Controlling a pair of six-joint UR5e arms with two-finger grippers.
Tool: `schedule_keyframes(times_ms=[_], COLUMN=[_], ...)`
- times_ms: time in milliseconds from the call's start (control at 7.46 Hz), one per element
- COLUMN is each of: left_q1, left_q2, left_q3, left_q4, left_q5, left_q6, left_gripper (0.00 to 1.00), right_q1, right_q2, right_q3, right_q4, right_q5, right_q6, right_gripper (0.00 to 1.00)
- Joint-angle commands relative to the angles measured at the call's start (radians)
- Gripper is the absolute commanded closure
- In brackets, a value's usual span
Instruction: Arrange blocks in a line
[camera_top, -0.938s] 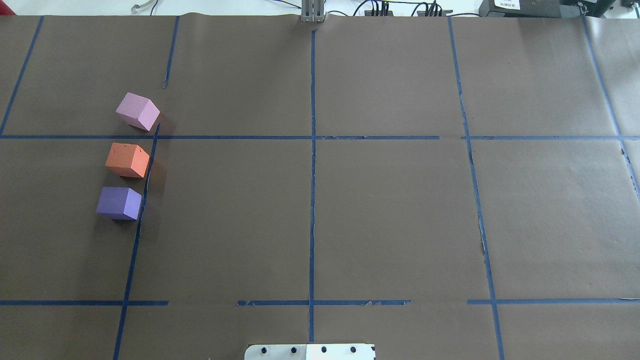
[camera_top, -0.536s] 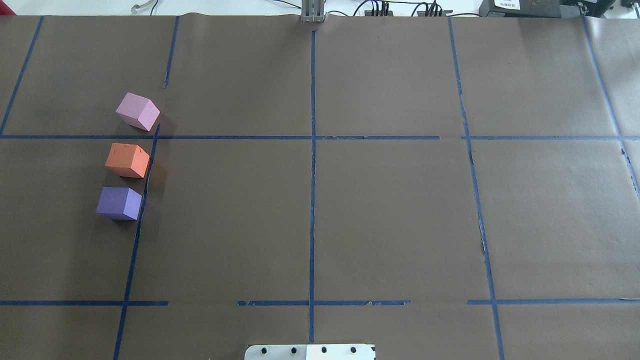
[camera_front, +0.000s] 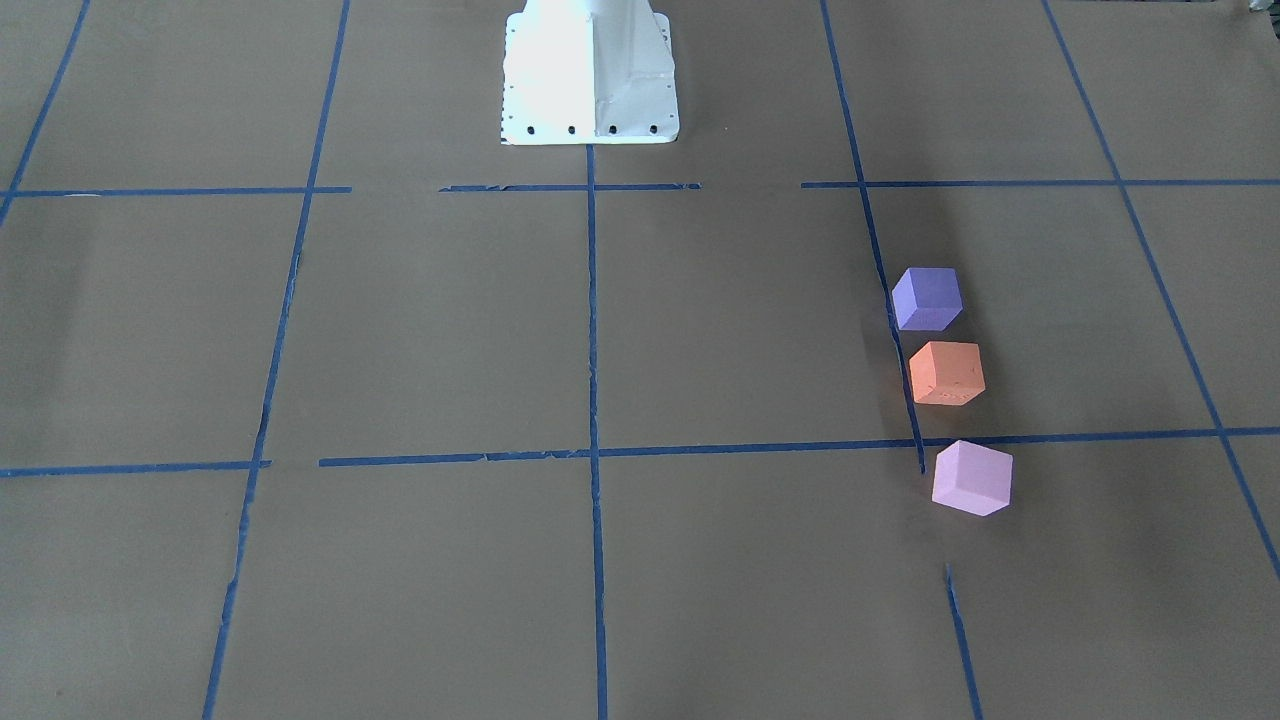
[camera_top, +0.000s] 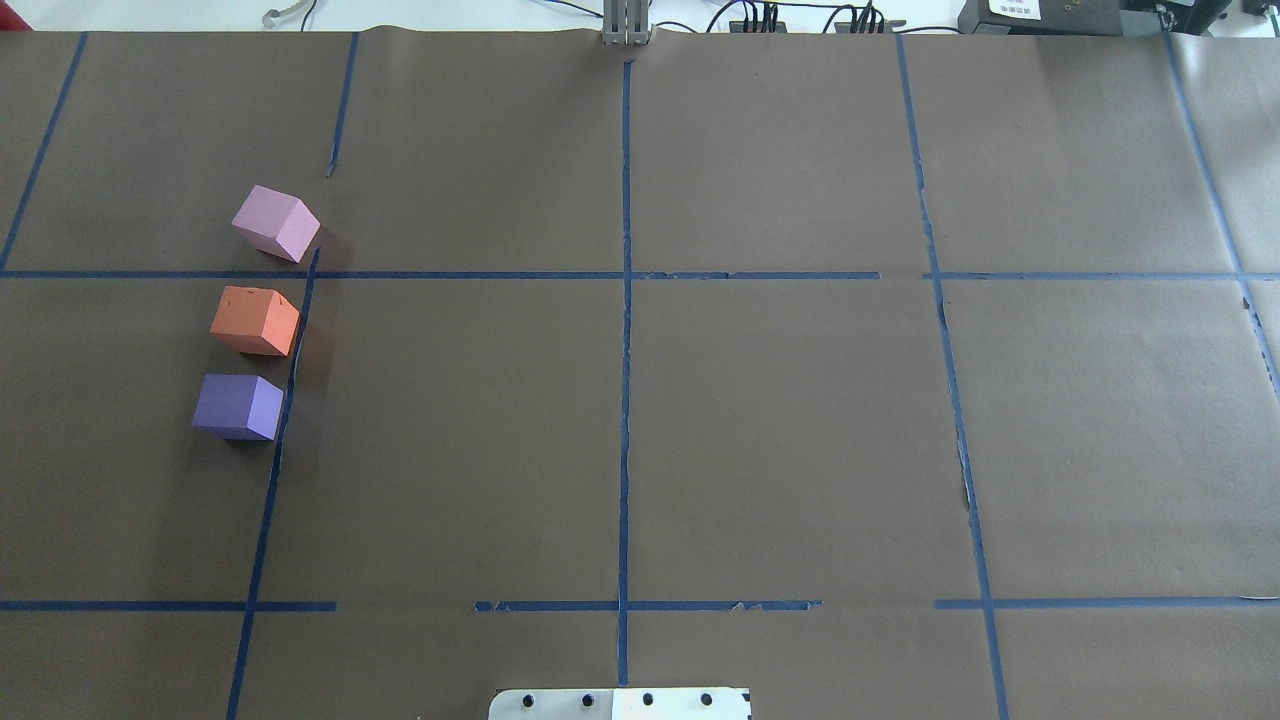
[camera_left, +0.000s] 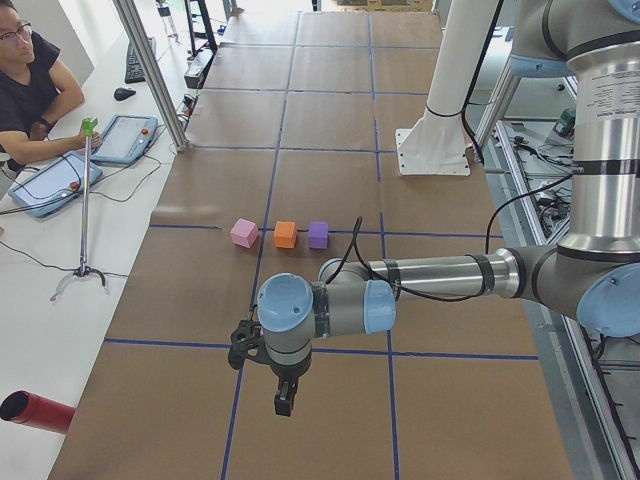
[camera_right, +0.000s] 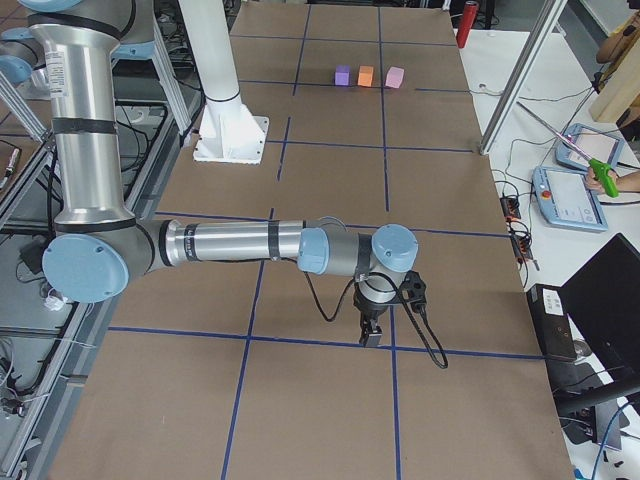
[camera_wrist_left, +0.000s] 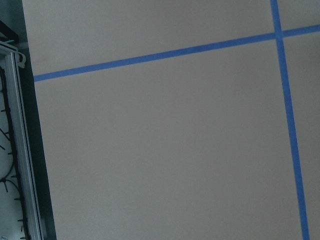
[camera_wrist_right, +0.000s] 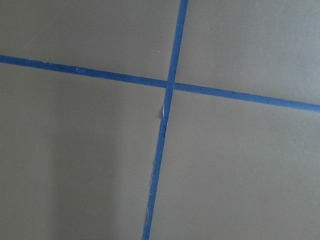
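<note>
Three foam blocks stand in a near-straight row along a blue tape line on the robot's left side of the table: the pale pink-lilac block (camera_top: 275, 223) (camera_front: 971, 478) farthest from the base, the orange block (camera_top: 255, 320) (camera_front: 946, 372) in the middle, and the violet-blue block (camera_top: 238, 405) (camera_front: 927, 298) nearest. Small gaps separate them. My left gripper (camera_left: 284, 400) hangs over the table's left end, well away from the blocks. My right gripper (camera_right: 371, 335) hangs over the table's right end. Both show only in the side views, so I cannot tell whether they are open or shut.
Brown paper with a blue tape grid (camera_top: 624, 400) covers the table. The white robot base plate (camera_top: 620, 703) sits at the near middle edge. An operator (camera_left: 30, 80) with tablets sits beside the table, and a red cylinder (camera_left: 35, 412) lies off the table's left end.
</note>
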Motion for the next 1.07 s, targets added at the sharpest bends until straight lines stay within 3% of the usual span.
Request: schedule_keyframes(times_ms=[0,402,938], left_q1=[0.032,0.101,0.110], left_q2=[-0.006,-0.006,-0.003], left_q3=[-0.034,-0.051,-0.057], left_q4=[0.045,0.076,0.078], left_q5=[-0.001,-0.001,-0.002], left_q6=[-0.031,-0.063,-0.095], left_gripper=[0.00,0.00,0.00], right_q1=[0.000,0.000,-0.002], right_q2=[0.001,0.000,0.000], right_q3=[0.000,0.000,0.000], right_q4=[0.000,0.000,0.000], right_q5=[0.000,0.000,0.000], right_q6=[0.000,0.000,0.000], right_gripper=[0.00,0.00,0.00])
